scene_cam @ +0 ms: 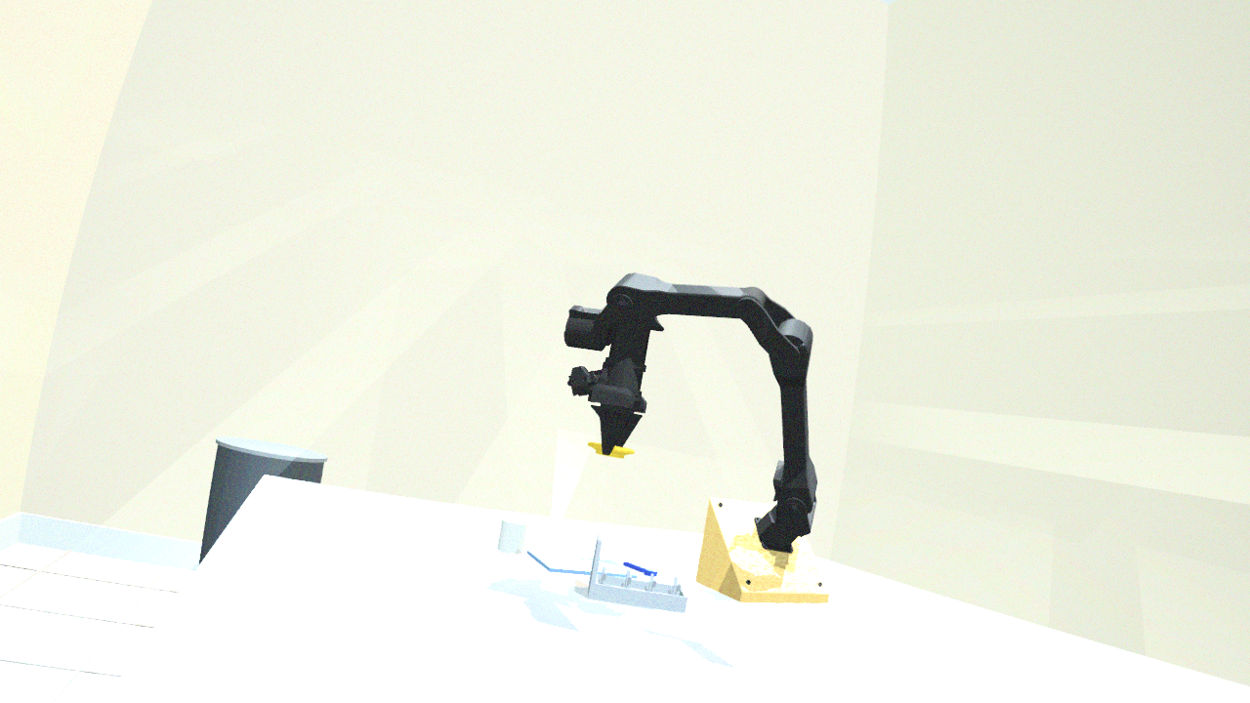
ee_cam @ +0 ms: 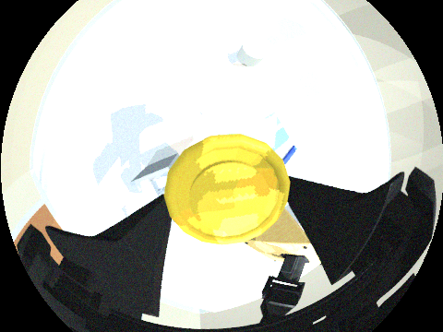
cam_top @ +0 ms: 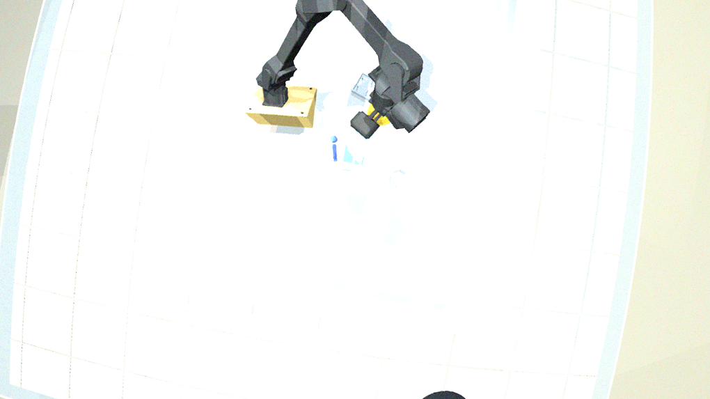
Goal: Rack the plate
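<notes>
The round yellow plate [cam_top: 381, 120] [scene_cam: 623, 451] [ee_cam: 231, 198] is held roughly level, high above the table. My gripper [scene_cam: 609, 450] [ee_cam: 227, 192] is shut on it, one finger at each side of its rim. The pale grey dish rack [cam_top: 361, 89] [scene_cam: 638, 598] [ee_cam: 156, 167] stands on the table with its tall end wall and low rails. In the exterior view it is below and slightly right of the plate. The plate and a finger hide part of the rack in the wrist view, and the arm hides part of it in the top view.
A white cup [scene_cam: 512, 536] [ee_cam: 252, 56] stands behind and left of the rack in the exterior view. A blue spoon [cam_top: 334, 152] [scene_cam: 640, 568] [ee_cam: 289, 155] and a flat light-blue mat [cam_top: 349, 156] [ee_cam: 281, 136] lie nearby. The arm's wooden base [cam_top: 279, 118] [scene_cam: 720, 559] is right of the rack in the exterior view.
</notes>
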### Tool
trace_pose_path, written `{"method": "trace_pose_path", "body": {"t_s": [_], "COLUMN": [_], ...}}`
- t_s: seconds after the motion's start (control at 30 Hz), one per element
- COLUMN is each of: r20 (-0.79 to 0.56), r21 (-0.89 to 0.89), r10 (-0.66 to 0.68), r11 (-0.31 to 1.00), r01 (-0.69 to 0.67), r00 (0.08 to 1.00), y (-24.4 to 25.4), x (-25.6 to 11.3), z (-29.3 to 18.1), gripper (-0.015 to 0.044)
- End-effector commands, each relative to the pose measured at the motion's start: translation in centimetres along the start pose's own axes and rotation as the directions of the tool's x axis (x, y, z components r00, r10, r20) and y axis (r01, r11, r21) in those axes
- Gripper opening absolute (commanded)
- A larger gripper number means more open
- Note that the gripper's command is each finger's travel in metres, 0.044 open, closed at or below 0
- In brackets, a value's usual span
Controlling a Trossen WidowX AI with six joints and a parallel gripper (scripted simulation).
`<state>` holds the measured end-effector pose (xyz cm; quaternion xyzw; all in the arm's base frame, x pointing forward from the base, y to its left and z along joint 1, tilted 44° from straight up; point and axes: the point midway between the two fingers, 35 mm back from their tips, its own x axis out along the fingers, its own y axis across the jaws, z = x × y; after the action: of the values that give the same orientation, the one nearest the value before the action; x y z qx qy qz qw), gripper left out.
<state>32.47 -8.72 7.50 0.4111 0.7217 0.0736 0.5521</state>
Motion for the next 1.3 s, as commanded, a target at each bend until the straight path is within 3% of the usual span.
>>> {"method": "trace_pose_path", "body": {"t_s": [0.0, 0.53, 0.93, 1.27], "r20": [0.011, 0.019, 0.022, 0.023], "r21": [0.132, 0.63, 0.887, 0.982], "r10": [0.002, 0.003, 0.006, 0.011], "r11": [0.991, 0.777, 0.461, 0.189], "r01": [-0.004, -0.014, -0.022, -0.024], "r00": [1.0, 1.0, 1.0, 1.0], "y": [1.3, 5.1, 6.7, 7.2], "x": [-0.5, -0.4, 0.4, 1.3], "z": [-1.7, -8.6, -13.9, -17.5], "gripper": [0.0, 0.0, 0.0, 0.0]}}
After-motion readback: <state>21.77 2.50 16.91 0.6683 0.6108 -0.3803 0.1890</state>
